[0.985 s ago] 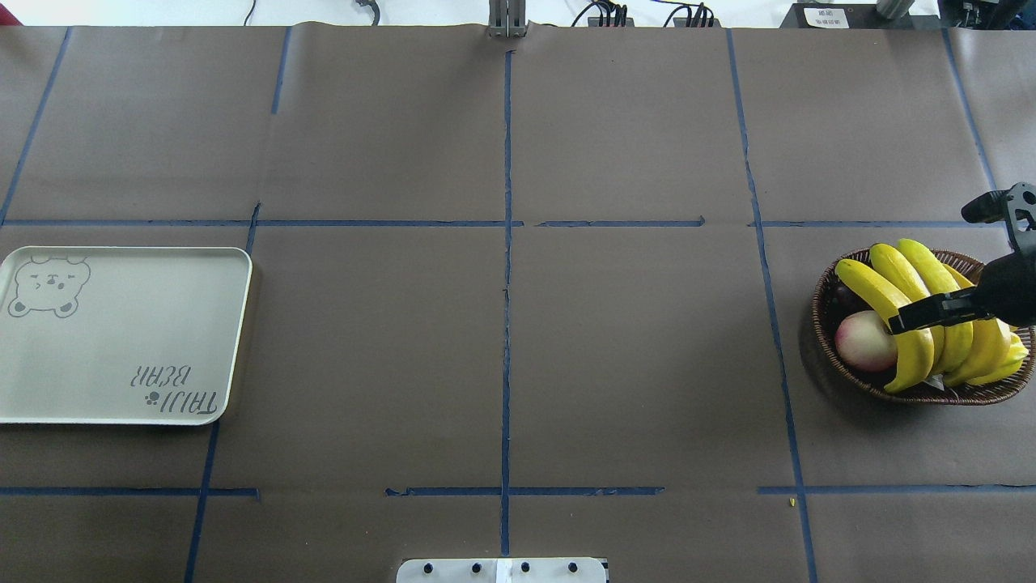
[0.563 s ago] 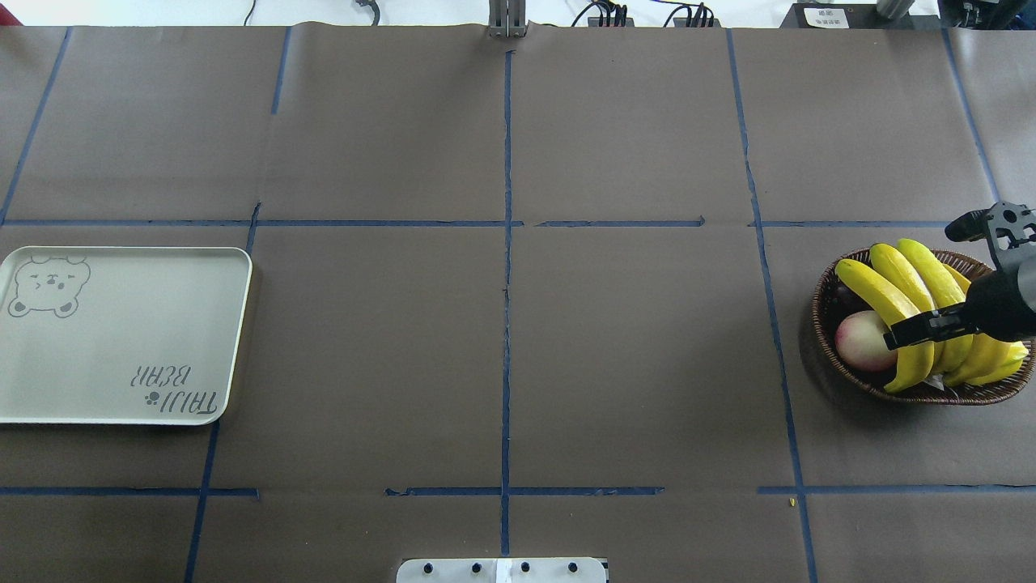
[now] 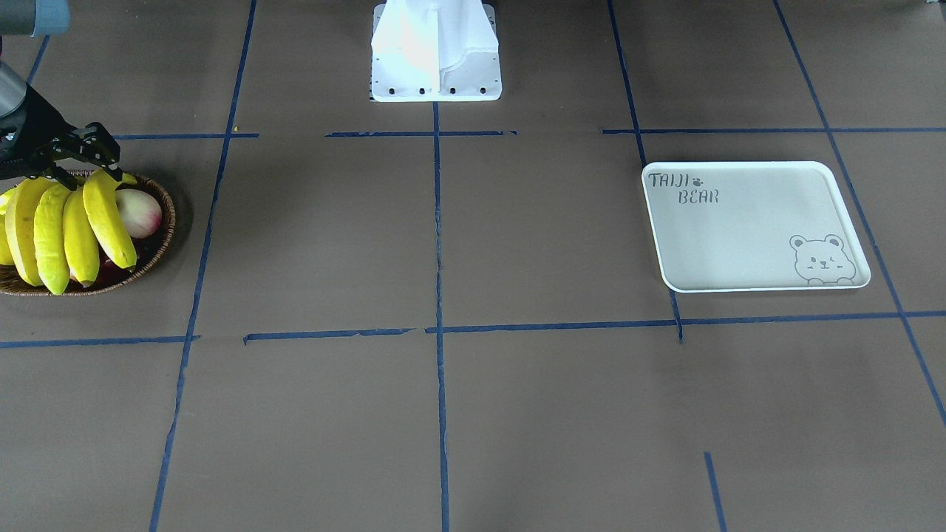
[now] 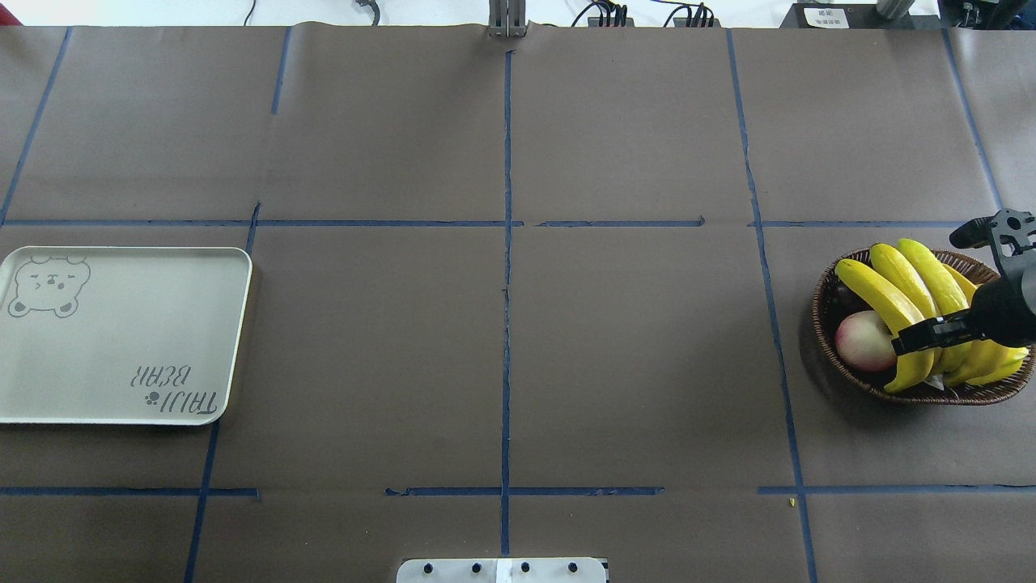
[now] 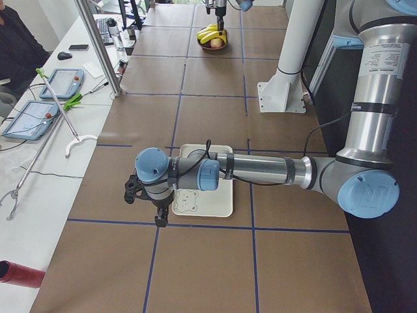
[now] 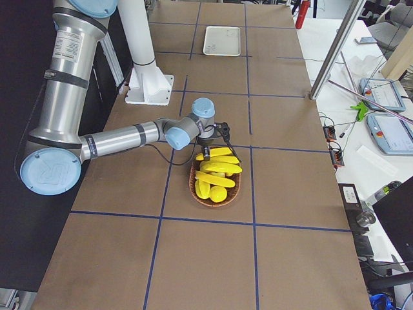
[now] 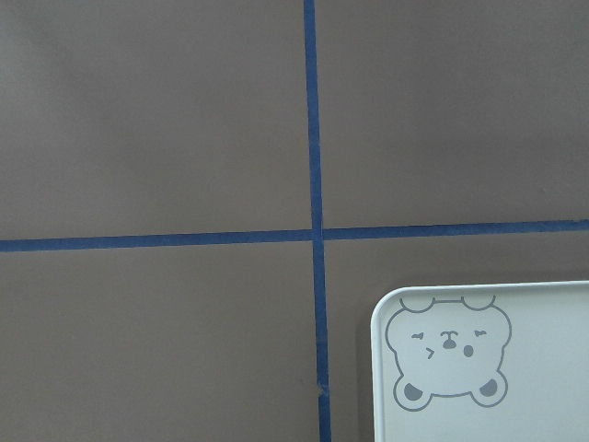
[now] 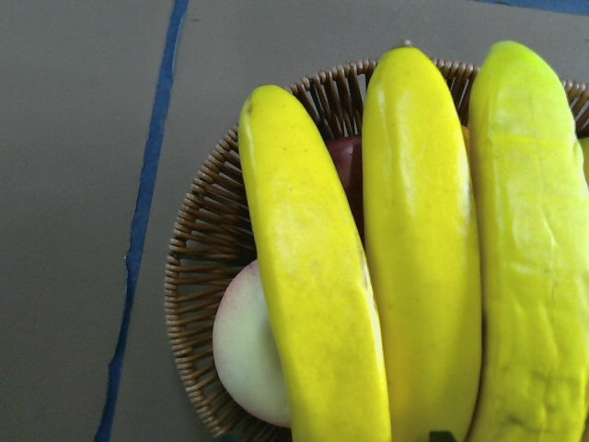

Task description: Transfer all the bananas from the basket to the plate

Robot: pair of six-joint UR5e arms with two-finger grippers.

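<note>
Several yellow bananas (image 4: 870,291) (image 3: 103,214) (image 8: 313,295) lie side by side as a bunch in the brown wicker basket (image 4: 825,291) (image 3: 159,244) (image 8: 198,276) at the table's right end. My right gripper (image 4: 927,291) (image 3: 63,166) hangs open just over the bunch, one finger on each side of the end banana next to the apple, holding nothing. The white bear plate (image 4: 121,348) (image 3: 746,236) (image 7: 515,368) lies empty at the far left. My left gripper (image 5: 156,212) shows only in the exterior left view, beside the plate's bear corner; I cannot tell whether it is open or shut.
A pink-cream apple (image 4: 862,340) (image 3: 140,210) (image 8: 244,359) sits in the basket beside the bananas. The robot's white base plate (image 3: 436,52) stands at mid-table on my side. Blue tape lines cross the brown paper. A side table with tablets (image 5: 62,81) flanks the far edge.
My right gripper has shifted a little toward the basket's near side and come lower over the bunch, still open. Bananas, basket and plate have not moved.
</note>
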